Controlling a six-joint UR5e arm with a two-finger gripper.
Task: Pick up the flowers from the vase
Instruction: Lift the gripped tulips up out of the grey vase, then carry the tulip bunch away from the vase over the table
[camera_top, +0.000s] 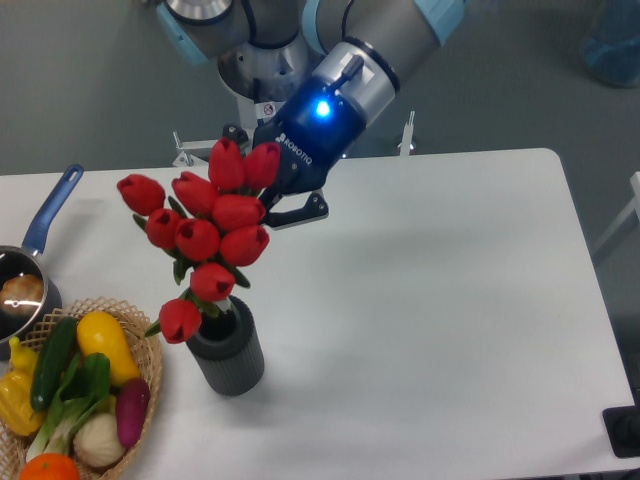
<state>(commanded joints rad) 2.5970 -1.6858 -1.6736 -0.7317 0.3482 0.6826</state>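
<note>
The flowers (205, 232), a bunch of red tulip buds with green stems, hang tilted in the air above the vase. My gripper (262, 195) is shut on the upper end of the bunch, its fingers partly hidden behind the buds. The lowest buds still overlap the rim of the vase (228, 351), a dark grey ribbed pot standing upright on the white table. I cannot tell whether the stem ends are clear of the vase's mouth.
A wicker basket (142, 345) of vegetables sits at the front left, just beside the vase. A blue-handled saucepan (28, 270) stands at the left edge. The white table (450, 300) stretches to the right.
</note>
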